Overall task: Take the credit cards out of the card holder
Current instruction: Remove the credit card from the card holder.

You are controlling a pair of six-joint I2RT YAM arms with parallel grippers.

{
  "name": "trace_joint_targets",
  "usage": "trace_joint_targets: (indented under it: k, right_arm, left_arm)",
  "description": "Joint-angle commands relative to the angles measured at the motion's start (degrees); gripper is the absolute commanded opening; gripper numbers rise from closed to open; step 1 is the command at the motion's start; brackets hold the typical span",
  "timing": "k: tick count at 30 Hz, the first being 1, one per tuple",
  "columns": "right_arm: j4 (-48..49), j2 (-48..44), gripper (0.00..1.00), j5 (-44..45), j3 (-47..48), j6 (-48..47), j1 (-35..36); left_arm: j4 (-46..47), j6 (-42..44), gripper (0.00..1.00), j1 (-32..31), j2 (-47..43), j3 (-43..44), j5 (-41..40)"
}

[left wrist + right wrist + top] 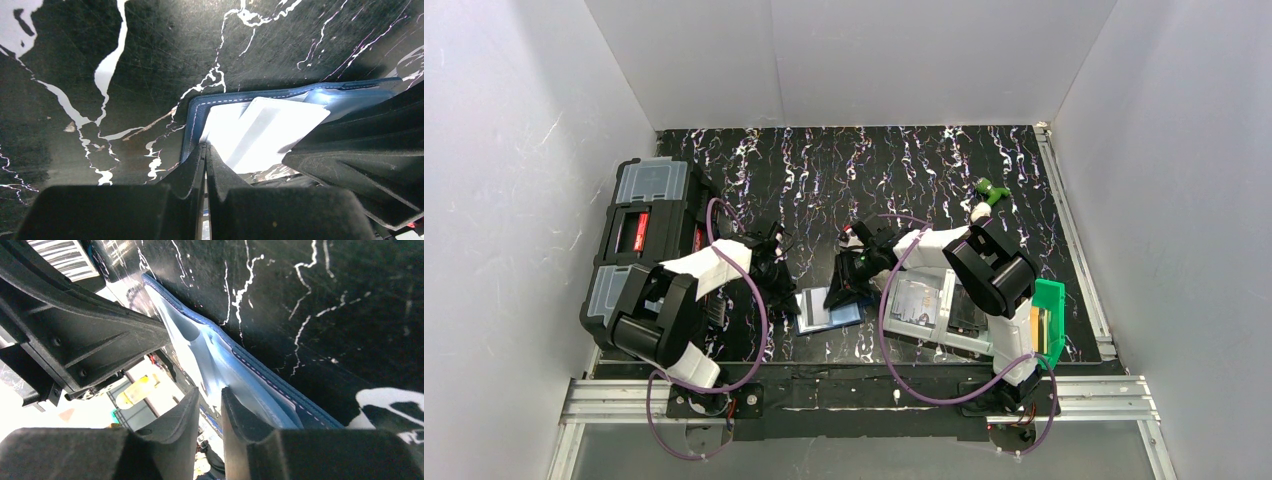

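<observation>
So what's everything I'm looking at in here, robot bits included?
card holder: one, navy blue with pale blue sleeves, open, near the table's front edge.
credit cards: count unclear, glare-white, in the card holder.
toolbox: one, black with clear lids, far left.
tray: one, pale grey, under the right arm.
bin: one, green, right of the tray.
small object: one, green, far right.
table: one, black, white-veined.
left gripper: one, black, shut, at the card holder's edge.
right gripper: one, black, slightly open, at a sleeve.
</observation>
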Motion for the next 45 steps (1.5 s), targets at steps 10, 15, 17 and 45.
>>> trace_joint_targets:
  k: [10,15,17,45]
  right_arm:
    - [3.47,1.02,0.2,-2.63,-0.82,1.78,-0.17]
    - [3.69,1.61,0.19,-3.08,-0.54,1.78,-0.16]
    - [3.65,1.81,0.19,-3.28,-0.28,1.79,-0.15]
    - [-1.53,-4.51,0.01,2.89,-4.05,-2.7,-2.49]
  left_arm:
    - [-2.93,2.07,0.0,0.31,3.12,-0.67,-7.32]
    - [-3.1,2.13,0.0,0.31,3.38,-0.34,-7.33]
    - [-3.22,2.23,0.0,0.28,3.49,-0.23,-7.41]
    - [-4.07,1.74,0.0,0.31,3.97,-0.92,-10.29]
